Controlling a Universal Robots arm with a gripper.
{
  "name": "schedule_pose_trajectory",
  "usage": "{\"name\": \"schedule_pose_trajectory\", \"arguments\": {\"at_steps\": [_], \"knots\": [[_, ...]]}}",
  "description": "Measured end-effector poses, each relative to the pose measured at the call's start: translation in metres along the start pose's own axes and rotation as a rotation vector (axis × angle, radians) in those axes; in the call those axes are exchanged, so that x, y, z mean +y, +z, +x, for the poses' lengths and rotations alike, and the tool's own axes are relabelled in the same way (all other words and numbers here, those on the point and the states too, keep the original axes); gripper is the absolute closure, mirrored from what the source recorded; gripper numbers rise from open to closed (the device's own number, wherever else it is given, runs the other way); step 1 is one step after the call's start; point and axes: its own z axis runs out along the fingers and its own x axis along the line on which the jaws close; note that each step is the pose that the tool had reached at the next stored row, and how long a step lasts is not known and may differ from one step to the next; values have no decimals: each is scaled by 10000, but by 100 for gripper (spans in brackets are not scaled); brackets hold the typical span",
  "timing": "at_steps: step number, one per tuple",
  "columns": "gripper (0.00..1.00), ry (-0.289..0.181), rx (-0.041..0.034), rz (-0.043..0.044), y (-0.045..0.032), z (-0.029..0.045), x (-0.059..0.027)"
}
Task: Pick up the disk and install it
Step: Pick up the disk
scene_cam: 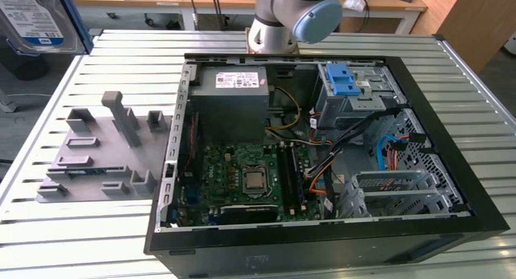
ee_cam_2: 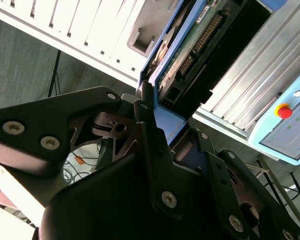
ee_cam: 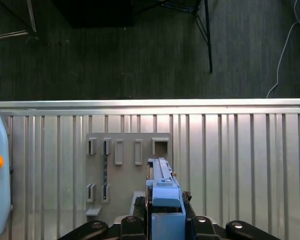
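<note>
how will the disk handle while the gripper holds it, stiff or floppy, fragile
Probably stiff: the disk looks like a flat metal slab, so likely heavy for its size. Its blue bracket, where the gripper clamps, looks like smooth plastic and may slip or flex slightly. The bare circuit board in the second wrist view suggests it is knock-sensitive.

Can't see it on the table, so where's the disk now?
In the exterior view's upper left corner, the disk hangs clamped in the gripper, high above the grey rack.
</note>
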Motion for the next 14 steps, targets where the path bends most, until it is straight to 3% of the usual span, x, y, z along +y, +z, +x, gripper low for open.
{"name": "schedule_pose_trajectory", "arguments": {"at_steps": [14], "knots": [[64,-1,0,0,2,228,-52]]}}
